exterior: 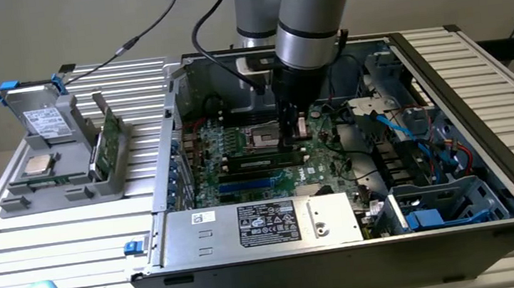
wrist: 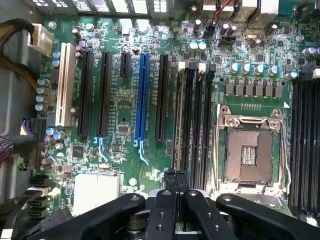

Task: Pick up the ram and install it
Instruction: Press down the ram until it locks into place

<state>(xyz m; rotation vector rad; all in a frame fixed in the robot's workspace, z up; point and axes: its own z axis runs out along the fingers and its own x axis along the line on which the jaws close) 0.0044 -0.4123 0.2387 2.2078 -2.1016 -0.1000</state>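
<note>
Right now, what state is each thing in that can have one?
pincer, shut, tips at the ram's top edge.
ram, standing in a black motherboard slot; whether it is fully seated, cannot tell.
CPU socket, empty, contacts bare.
computer case, side open.
CPU chip, lying flat on the grey holder outside the case.

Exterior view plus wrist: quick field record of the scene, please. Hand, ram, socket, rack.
hand: shut, down inside the open PC case over the motherboard
ram: dark stick lying along the slots just below the hand in the exterior view; whether it is fully seated cannot be told
CPU socket: empty, frame visible
blue slot: unoccupied
grey rack: on the exterior view's left, holding a silver CPU chip and a green card
</note>
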